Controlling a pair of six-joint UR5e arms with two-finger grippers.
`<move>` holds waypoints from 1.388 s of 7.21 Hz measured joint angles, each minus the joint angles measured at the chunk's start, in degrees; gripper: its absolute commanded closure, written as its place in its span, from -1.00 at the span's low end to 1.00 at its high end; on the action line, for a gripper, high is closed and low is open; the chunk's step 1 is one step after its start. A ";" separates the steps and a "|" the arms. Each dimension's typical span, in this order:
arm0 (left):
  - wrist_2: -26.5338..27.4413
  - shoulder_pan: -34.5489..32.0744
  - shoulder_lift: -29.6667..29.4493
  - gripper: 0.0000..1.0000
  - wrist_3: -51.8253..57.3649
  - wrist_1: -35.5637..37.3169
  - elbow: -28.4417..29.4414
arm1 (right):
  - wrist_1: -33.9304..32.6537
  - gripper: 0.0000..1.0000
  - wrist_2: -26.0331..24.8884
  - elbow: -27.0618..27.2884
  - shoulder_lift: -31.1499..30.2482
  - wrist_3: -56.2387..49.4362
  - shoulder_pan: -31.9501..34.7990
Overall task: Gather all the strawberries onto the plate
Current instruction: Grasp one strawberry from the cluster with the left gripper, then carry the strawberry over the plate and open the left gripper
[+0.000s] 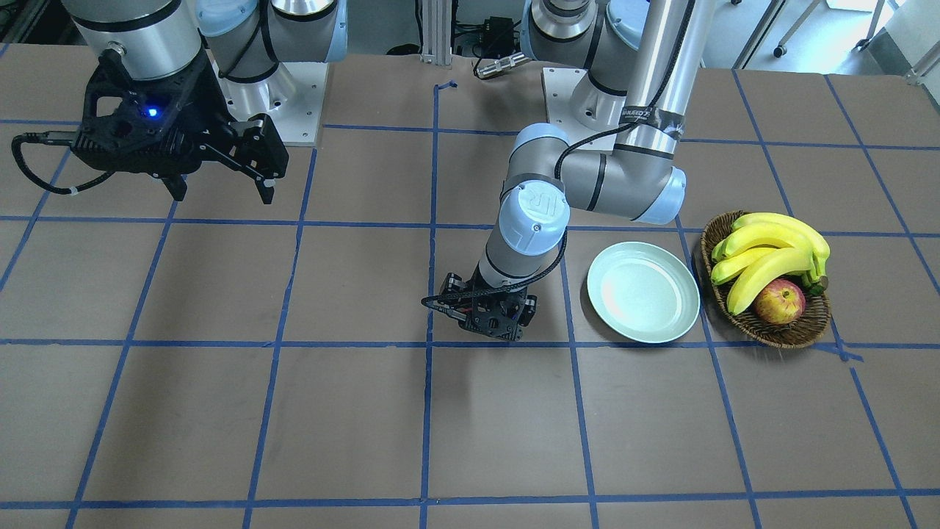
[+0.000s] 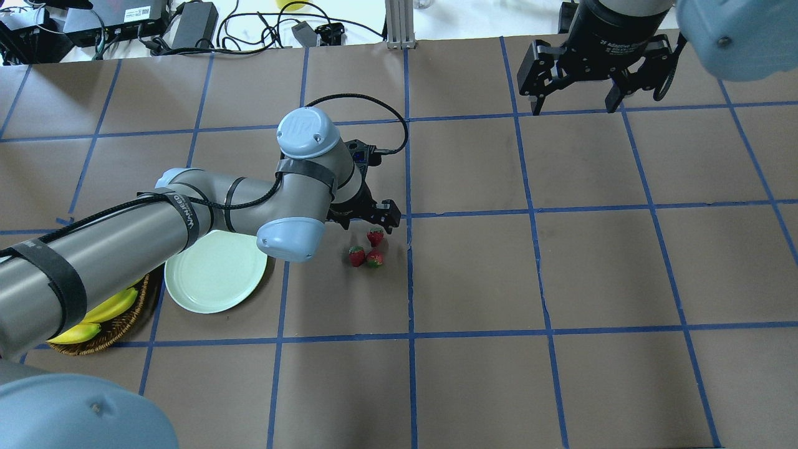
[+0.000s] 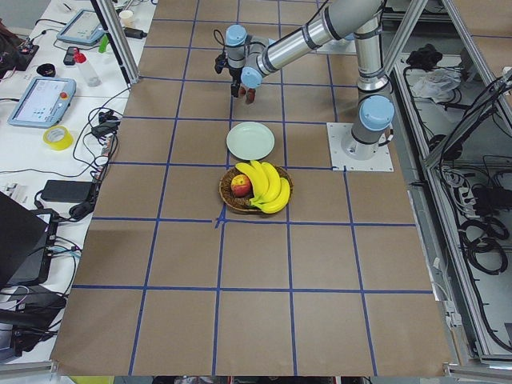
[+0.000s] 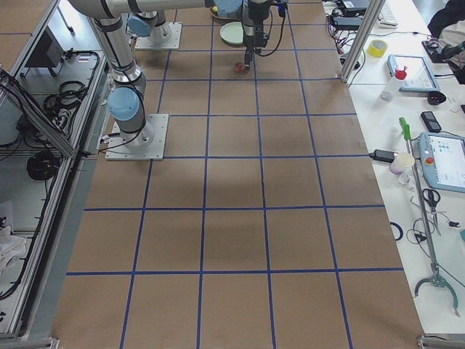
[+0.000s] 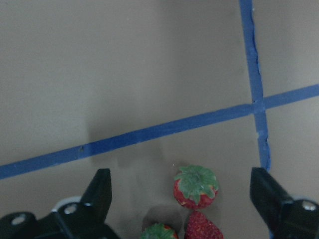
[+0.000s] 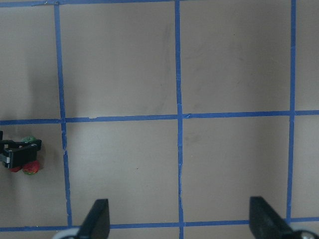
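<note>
The left arm bends down mid-table, well away from every edge. The left gripper (image 2: 365, 219) points straight down, fingers spread wide, low over three strawberries (image 2: 373, 257) clustered on the table (image 2: 561, 280), apart from the plate (image 2: 215, 274). The right gripper (image 2: 575, 107) hangs high, fingers apart.

Near the middle of the counter (image 2: 561, 280), three strawberries (image 2: 368, 249) in a tight cluster: two side by side, the third just beyond them, away from the robot. To their left, near but apart, the plate (image 2: 215, 274). Just beside the plate's left rim, a basket (image 1: 771, 334), with bananas (image 1: 771, 246) in it and an apple (image 1: 779, 302) against them on the side away from the robot. Over the berries, the left gripper (image 2: 369, 223), fingers (image 5: 99, 191) either side of the farthest one. Well off to the right, above the counter, the right gripper (image 2: 575, 109).
</note>
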 measured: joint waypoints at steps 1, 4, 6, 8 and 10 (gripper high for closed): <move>-0.07 -0.02 -0.30 0.99 0.05 0.01 -0.31 | -0.14 -1.00 0.04 0.04 0.00 -0.08 0.02; -0.45 -0.04 -0.57 1.00 0.37 -0.06 0.34 | -0.36 -1.00 0.36 0.20 -0.06 -0.16 0.21; -0.81 0.00 -0.36 1.00 0.06 -0.91 3.22 | -0.51 -1.00 1.05 0.52 -0.08 -0.05 0.44; -1.26 1.86 0.99 1.00 1.19 -7.46 8.73 | -0.56 -1.00 1.14 0.66 -0.09 -0.15 0.48; 0.31 9.27 3.41 1.00 8.62 -15.63 11.45 | -0.56 -1.00 1.14 0.71 -0.09 -0.24 0.49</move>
